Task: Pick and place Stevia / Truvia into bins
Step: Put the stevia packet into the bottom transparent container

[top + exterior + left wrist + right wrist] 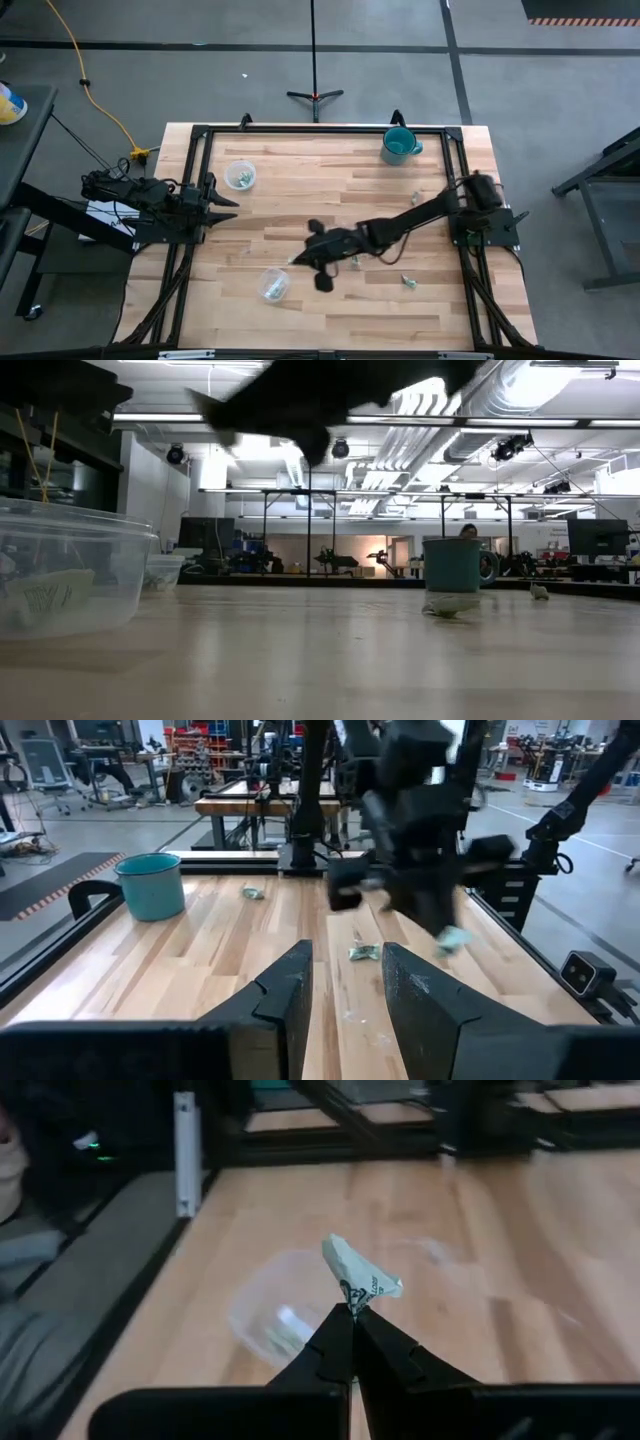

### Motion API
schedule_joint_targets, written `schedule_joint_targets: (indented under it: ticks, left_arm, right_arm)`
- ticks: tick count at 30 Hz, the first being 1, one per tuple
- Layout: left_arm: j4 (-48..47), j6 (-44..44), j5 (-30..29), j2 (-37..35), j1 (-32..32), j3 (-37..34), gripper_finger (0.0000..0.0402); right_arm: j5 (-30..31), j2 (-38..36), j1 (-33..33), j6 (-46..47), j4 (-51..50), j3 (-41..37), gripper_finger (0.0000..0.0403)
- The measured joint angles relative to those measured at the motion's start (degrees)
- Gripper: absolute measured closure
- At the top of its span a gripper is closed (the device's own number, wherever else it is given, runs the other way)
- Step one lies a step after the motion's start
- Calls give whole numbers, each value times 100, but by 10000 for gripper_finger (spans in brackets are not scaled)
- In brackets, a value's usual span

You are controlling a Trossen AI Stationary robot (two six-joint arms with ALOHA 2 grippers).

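While its print stays unreadable, the right tool pinches a sachet above a cup.

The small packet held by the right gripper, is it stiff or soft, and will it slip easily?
The packet looks creased and bent above the right gripper, so it is probably soft, thin paper. It seems very light. Only one corner is pinched, so it may slip or flutter before reaching the clear cup.
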Motion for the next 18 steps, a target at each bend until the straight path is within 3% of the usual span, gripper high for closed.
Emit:
schedule_joint_targets:
  ticks: [8,18]
  left_arm:
    - [-15,-2,-8,0,-2,0,245]
    - [-67,-24,-14,0,-1,-1,245]
  right_arm:
    - [-660,1091,2,-475,-1152,1750,402]
    - [-996,1785,-2,-559,-1224,2477,390]
